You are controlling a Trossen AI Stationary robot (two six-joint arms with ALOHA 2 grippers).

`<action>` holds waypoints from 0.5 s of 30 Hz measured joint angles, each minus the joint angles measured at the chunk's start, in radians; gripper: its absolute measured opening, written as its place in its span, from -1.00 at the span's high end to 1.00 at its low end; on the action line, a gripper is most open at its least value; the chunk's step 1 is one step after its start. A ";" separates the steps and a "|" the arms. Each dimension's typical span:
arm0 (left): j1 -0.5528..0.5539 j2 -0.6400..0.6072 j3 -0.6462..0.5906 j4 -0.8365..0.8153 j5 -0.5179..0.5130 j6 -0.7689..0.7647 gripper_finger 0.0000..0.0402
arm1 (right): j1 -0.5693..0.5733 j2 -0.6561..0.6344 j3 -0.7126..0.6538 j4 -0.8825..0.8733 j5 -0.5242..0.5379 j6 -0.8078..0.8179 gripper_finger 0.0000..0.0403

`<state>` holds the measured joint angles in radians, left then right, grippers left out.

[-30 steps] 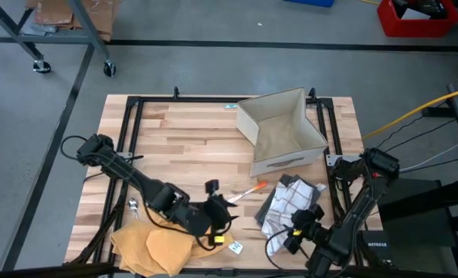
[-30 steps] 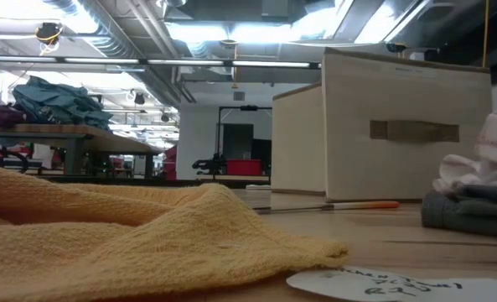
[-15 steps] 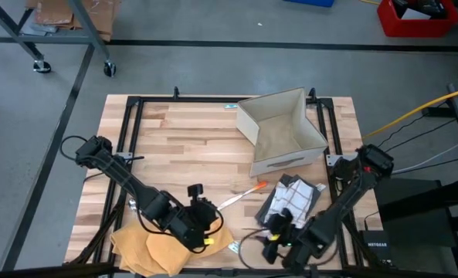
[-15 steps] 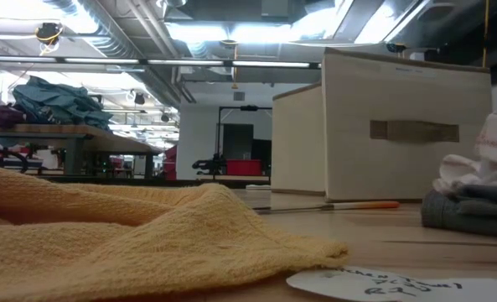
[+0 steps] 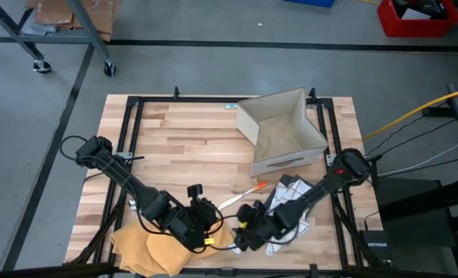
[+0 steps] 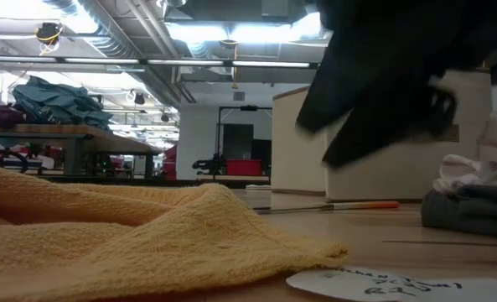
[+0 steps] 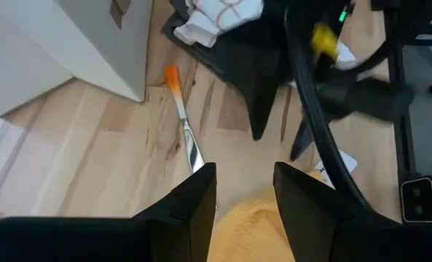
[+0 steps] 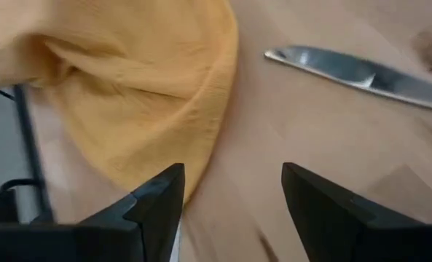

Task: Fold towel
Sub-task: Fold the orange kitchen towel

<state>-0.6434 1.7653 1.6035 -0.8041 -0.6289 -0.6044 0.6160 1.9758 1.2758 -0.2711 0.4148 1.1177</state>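
The yellow towel (image 5: 155,249) lies crumpled at the near left of the table, also visible in the low view (image 6: 147,243). My left gripper (image 5: 213,230) hovers open over its right edge, with towel and bare wood showing between the fingers (image 7: 245,175). My right gripper (image 5: 242,232) is open just right of that edge, tilted down toward the towel (image 8: 128,87), its fingers apart (image 8: 234,175) with nothing between them. It shows as a dark blur in the low view (image 6: 399,75).
A knife with an orange handle (image 5: 240,194) lies on the wood just beyond both grippers. A pile of folded cloths (image 5: 294,202) sits at the near right, and an open beige box (image 5: 283,131) behind it. A paper tag (image 6: 390,285) rests by the towel's edge.
My right gripper has swung from the table's near right corner toward the left, still moving as it nears the towel's right edge and tipping further downward. My left gripper first shifted a little toward the towel and turned, then held still. The towel has not moved.
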 joint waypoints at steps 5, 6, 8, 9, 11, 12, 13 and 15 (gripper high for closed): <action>0.001 0.000 0.000 -0.001 0.000 -0.024 0.35 | -0.046 0.071 0.000 0.092 -0.103 0.000 -0.16; 0.001 0.000 0.000 -0.001 0.000 -0.018 0.35 | -0.053 0.081 0.000 0.115 -0.126 0.000 -0.16; 0.001 0.000 0.000 -0.002 0.000 -0.011 0.35 | -0.063 0.099 0.000 0.160 -0.167 -0.001 -0.16; 0.001 0.000 0.000 -0.002 0.000 -0.010 0.35 | -0.067 0.105 0.000 0.179 -0.179 -0.001 -0.16; 0.002 0.000 0.000 -0.001 0.000 -0.009 0.35 | -0.068 0.114 0.000 0.205 -0.190 -0.001 -0.16; 0.002 0.000 0.000 -0.001 0.000 -0.009 0.35 | -0.068 0.119 0.000 0.214 -0.189 -0.001 -0.16; 0.002 0.000 0.000 0.000 0.000 -0.009 0.35 | -0.068 0.120 0.000 0.215 -0.189 -0.001 -0.16; 0.002 0.000 0.000 0.001 0.000 -0.009 0.35 | -0.067 0.127 0.002 0.222 -0.185 -0.001 -0.16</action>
<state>-0.6415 1.7653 1.6035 -0.8032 -0.6292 -0.6136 0.5486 2.1027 1.2774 -0.0491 0.2297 1.1164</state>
